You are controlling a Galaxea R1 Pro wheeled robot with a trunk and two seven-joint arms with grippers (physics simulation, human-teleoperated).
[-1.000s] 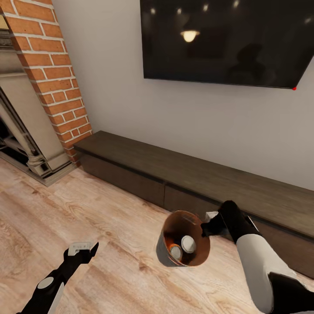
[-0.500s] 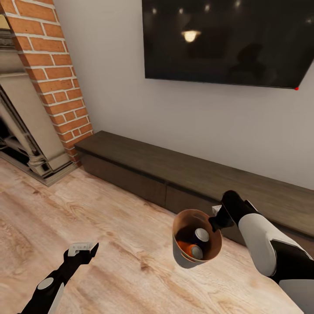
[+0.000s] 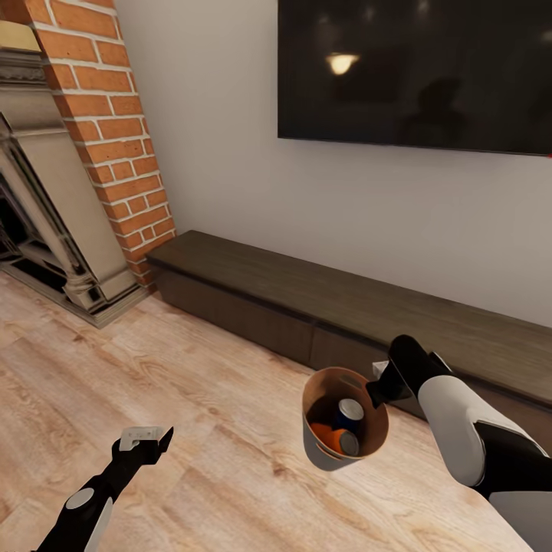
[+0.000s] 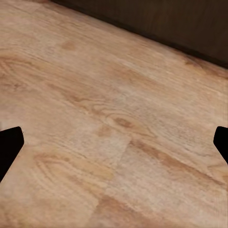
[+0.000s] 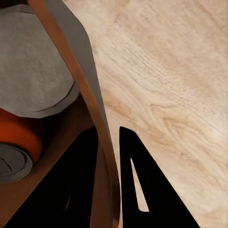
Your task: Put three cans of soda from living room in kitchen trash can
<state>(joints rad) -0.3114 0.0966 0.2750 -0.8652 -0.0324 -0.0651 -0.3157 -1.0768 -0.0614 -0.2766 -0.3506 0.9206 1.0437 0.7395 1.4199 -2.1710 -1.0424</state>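
Open wood floor (image 3: 192, 429) ahead; low cabinet (image 3: 322, 307) & fireplace (image 3: 69, 207) block beyond.

Even, warm, soft light; a ceiling lamp glares as a reflection in the black TV (image 3: 418, 73). Shadows stay faint on the wood floor (image 3: 192, 399). Wrist close-ups look slightly blurred.
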